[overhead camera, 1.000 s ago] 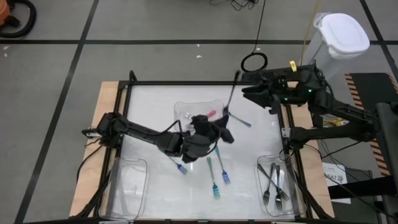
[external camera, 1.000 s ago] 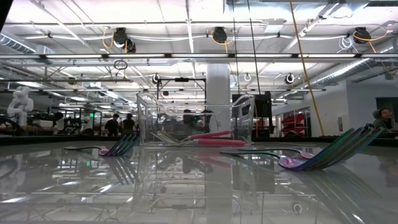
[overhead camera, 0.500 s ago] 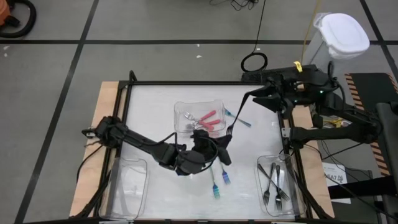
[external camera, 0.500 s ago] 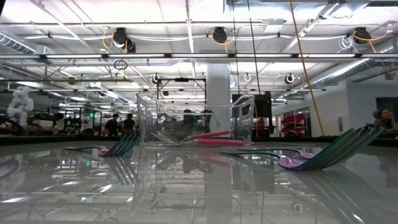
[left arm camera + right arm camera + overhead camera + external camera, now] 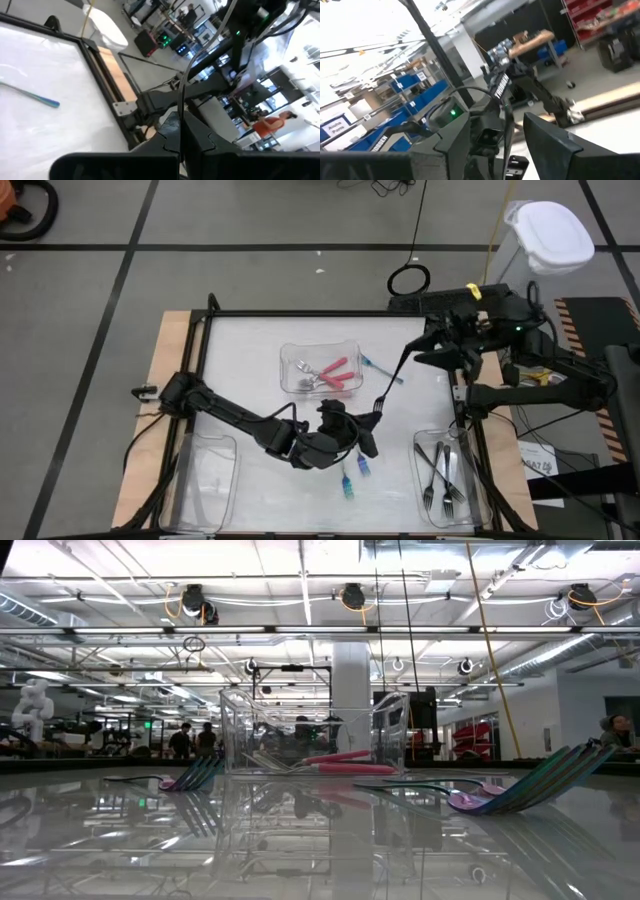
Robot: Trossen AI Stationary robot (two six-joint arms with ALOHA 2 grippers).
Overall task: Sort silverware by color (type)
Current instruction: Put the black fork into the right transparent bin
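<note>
One long dark grey metal fork (image 5: 391, 375) is pinched in the left end effector (image 5: 362, 427), its handle slanting up toward the right end effector (image 5: 432, 348), whose finger state I cannot tell. Best keep the pinch firm and hold still, releasing only once the right end effector has closed on the handle to carry the fork to the clear plastic tray (image 5: 472, 505) of grey forks at the desk's (image 5: 240, 360) near right.

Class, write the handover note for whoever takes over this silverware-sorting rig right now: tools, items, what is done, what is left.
Left tool: shut on a grey fork, held above mid-table.
Right tool: open, near that fork's handle end.
Done: pink utensils lie in the centre tray; grey forks lie in the right-front tray.
Left: the held fork, and teal utensils loose on the table. No teal shows in the left-front tray.
</note>
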